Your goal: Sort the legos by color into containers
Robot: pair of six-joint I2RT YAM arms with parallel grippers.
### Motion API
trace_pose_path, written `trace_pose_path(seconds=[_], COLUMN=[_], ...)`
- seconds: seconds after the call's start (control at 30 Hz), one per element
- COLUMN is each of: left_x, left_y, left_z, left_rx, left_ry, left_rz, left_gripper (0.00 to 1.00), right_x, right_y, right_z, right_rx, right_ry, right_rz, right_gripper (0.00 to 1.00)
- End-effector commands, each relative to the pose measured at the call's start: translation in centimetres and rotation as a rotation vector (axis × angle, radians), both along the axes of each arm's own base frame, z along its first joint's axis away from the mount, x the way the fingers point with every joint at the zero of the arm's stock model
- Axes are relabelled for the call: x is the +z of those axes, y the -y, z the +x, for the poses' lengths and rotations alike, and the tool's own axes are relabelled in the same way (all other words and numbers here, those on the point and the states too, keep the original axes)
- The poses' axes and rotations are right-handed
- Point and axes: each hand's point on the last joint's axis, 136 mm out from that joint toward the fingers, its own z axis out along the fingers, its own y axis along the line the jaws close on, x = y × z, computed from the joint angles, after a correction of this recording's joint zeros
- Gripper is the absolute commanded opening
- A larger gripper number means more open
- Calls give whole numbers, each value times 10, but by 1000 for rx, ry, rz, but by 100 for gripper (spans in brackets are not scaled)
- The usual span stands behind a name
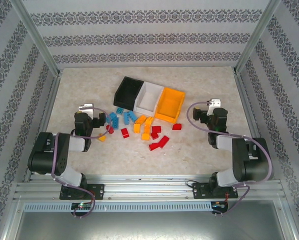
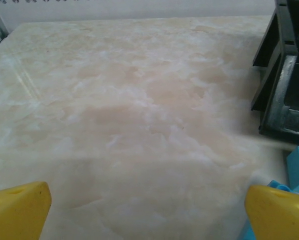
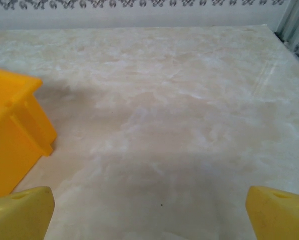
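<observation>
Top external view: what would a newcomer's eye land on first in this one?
A black bin, white bin and orange bin in a slanted row at the middle of the table stand out first. Just in front lies a loose scatter: blue bricks at the left, orange bricks in the middle, red bricks mostly toward the near edge. The left gripper and right gripper flank the pile, both open and empty.

The table (image 1: pixel 204 155) is showing pale beige marbling, and the walls (image 1: pixel 149 37) are wearing white with bands of dark floral scrollwork. The black bin (image 1: pixel 127 91), white bin (image 1: pixel 150 97) and orange bin (image 1: pixel 170 105) are showing plain colours. The light blue legos (image 1: pixel 120 119), orange-yellow legos (image 1: pixel 145 127) and red legos (image 1: pixel 157 142) are showing solid shades (bright ones). The left gripper (image 2: pixel 149 212) and right gripper (image 3: pixel 149 212) are showing yellow fingertips.
</observation>
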Motion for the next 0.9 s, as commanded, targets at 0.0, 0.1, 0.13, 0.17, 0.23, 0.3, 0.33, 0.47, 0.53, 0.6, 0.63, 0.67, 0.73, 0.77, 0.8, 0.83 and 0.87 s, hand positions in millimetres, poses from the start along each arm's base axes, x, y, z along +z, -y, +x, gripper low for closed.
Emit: trace_pose_path(seconds=[0.0, 0.1, 0.13, 0.17, 0.23, 0.3, 0.33, 0.47, 0.53, 0.6, 0.63, 0.67, 0.73, 0.77, 0.8, 0.83, 0.87], left_x=[34, 57, 63, 70, 79, 85, 87, 95, 98, 98, 96, 94, 90, 89, 88, 86, 84], left_y=[-21, -36, -44, -47, -45, -34, -29, -20, -7, 11, 21, 29, 54, 65, 75, 84, 89], left_z=[4, 2, -1, -2, -1, 4, 6, 3, 2, 1, -1, -2, -7, -9, -12, -16, -19], left_rx=[117, 244, 314, 350, 375, 339, 331, 363, 325, 255, 227, 202, 103, 62, 20, -10, -28], left_ry=[9, -19, -51, -76, -158, -231, -261, -299, -310, -356, -391, -417, -465, -479, -490, -498, -507], left_rz=[-2, -64, -95, -117, -164, -210, -231, -263, -338, -400, -415, -417, -410, -397, -375, -348, -329], left_gripper=[100, 100, 100, 100, 100, 100, 100, 100, 100, 100, 100, 100, 100, 100, 100, 100, 100], right_x=[34, 52, 54, 56, 65, 73, 77, 75, 65, 54, 48, 43, 29, 24, 20, 15, 12], right_y=[20, 39, 47, 48, 41, 30, 20, -4, -24, -42, -52, -61, -76, -86, -97, -106, -111], right_z=[2, -3, -6, -7, -6, -3, -1, -8, -18, -31, -39, -45, -63, -70, -76, -82, -86], right_rx=[-128, -272, -344, -367, -338, -280, -233, -185, -146, -111, -92, -74, -55, -25, 17, 52, 73], right_ry=[-11, -87, -138, -189, -296, -353, -367, -509, -622, -711, -759, -796, -891, -924, -946, -959, -966], right_rz=[22, 144, 201, 250, 331, 422, 466, 545, 560, 543, 531, 515, 478, 472, 451, 405, 350], right_gripper=[98, 98, 98, 98, 98, 98, 98, 98, 97, 97, 96, 95, 93, 92, 91, 91, 91])
